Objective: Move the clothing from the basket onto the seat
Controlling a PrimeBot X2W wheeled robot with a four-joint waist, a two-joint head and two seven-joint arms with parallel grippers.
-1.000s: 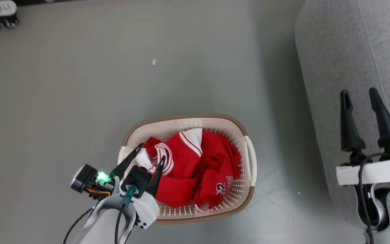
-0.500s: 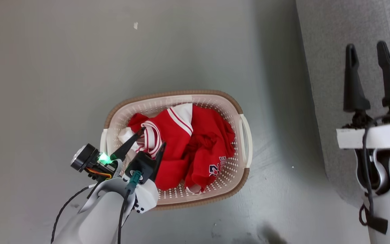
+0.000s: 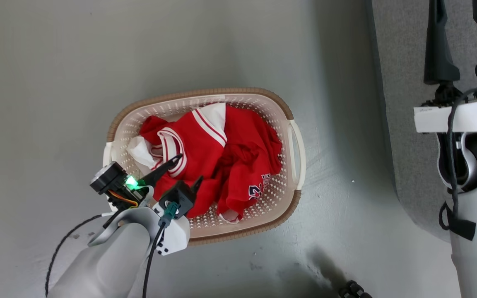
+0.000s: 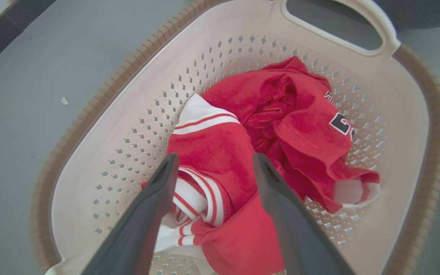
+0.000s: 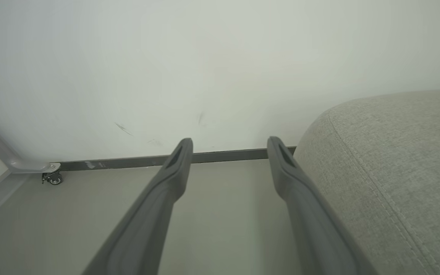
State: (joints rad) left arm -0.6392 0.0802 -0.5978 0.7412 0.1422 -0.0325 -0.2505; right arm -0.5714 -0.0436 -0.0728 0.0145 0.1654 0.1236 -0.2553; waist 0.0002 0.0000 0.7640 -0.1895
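The left gripper (image 4: 216, 158), fingers spread apart, is hovering over the red jerseys (image 3: 222, 153) lying in the laundry basket (image 3: 205, 92). The right gripper (image 5: 230, 143) is hanging open beside the grey sofa (image 3: 404, 82). The reach looks underway; next comes lowering and pinching a fold.

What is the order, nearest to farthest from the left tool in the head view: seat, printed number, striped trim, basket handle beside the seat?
1. striped trim, at the tips of the left tool.
2. printed number, further right on the red cloth.
3. basket handle, on the right wall.
4. seat, far right.
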